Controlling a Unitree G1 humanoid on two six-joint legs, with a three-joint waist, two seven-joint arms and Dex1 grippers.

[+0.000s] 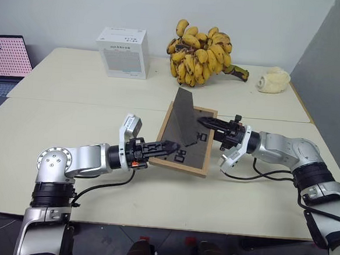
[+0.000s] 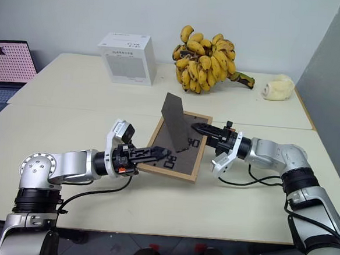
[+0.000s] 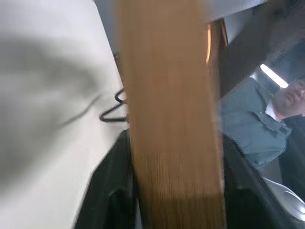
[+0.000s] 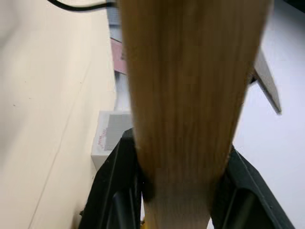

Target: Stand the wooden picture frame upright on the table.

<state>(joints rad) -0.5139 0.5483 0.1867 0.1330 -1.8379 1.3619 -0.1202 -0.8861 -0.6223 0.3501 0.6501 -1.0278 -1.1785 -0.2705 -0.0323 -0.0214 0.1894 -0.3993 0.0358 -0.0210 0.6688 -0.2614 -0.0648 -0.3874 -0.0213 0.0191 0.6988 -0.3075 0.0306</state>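
Note:
The wooden picture frame [image 1: 184, 137] is held tilted over the middle of the table [image 1: 71, 115], dark grey back facing up. Its stand [image 1: 183, 111] sticks up like a fin, and black clips show on the back. My left gripper [image 1: 170, 145] reaches in level from the left to the frame's near left edge. That light-wood edge [image 3: 171, 119] runs straight up the left wrist view. My right gripper [image 1: 204, 122] comes in level from the right and is shut on the frame's far right edge [image 4: 190, 95], with a black finger [image 4: 116, 186] on each side of the wood.
A white box [image 1: 122, 52] stands at the back left. A big bunch of bananas [image 1: 198, 53] lies behind the frame and a pale lump [image 1: 274, 79] at the back right. A laptop [image 1: 5, 57] sits off the left edge. A person [image 3: 267, 124] shows on the near side of the table.

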